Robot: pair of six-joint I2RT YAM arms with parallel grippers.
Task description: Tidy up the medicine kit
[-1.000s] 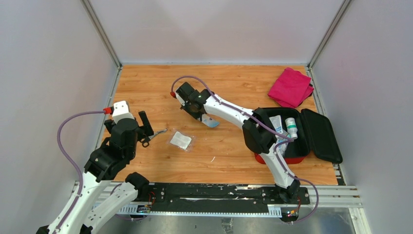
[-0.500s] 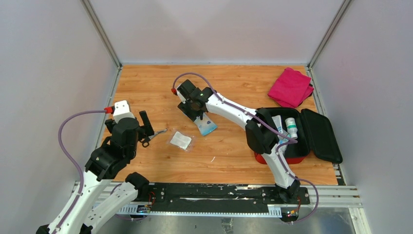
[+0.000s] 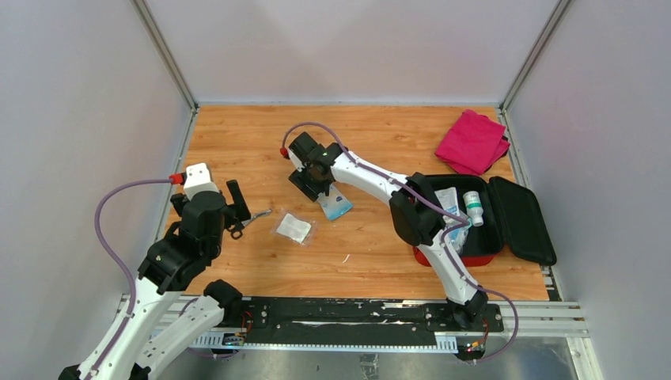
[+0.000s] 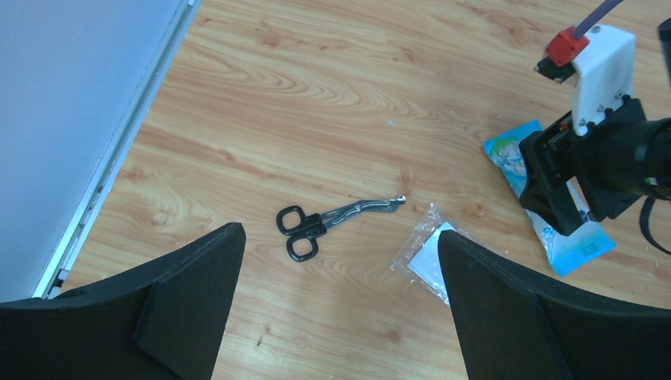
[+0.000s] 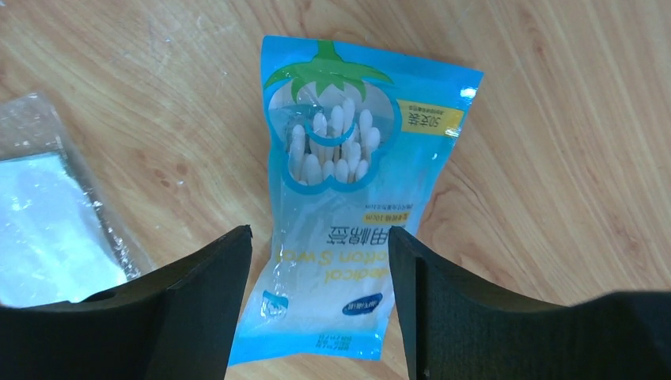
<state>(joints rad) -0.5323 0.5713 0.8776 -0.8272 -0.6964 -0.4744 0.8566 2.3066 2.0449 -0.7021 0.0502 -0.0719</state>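
The medicine kit point(image 3: 525, 214) lies open at the right, a red zip case with black lining, holding a white tube point(image 3: 449, 203) and a small bottle point(image 3: 473, 207). A blue cotton swab bag point(image 3: 337, 205) point(image 5: 348, 190) point(image 4: 584, 244) lies flat on the wood mid-table. My right gripper point(image 3: 320, 188) point(image 5: 320, 237) hovers just over the bag's lower end, open, its fingers either side and apart from it. Black-handled scissors point(image 3: 252, 222) point(image 4: 332, 220) and a clear gauze packet point(image 3: 293, 228) point(image 4: 427, 255) point(image 5: 47, 229) lie further left. My left gripper point(image 3: 236, 207) point(image 4: 340, 233) hangs open above the scissors, holding nothing.
A magenta folded cloth point(image 3: 473, 141) sits at the back right corner behind the case. White walls with metal frame posts close in the table on the left, back and right. The right arm's elbow hangs over the case's left edge.
My right gripper has opened and let go of the swab bag, which now lies flat on the table. The left arm has not moved.
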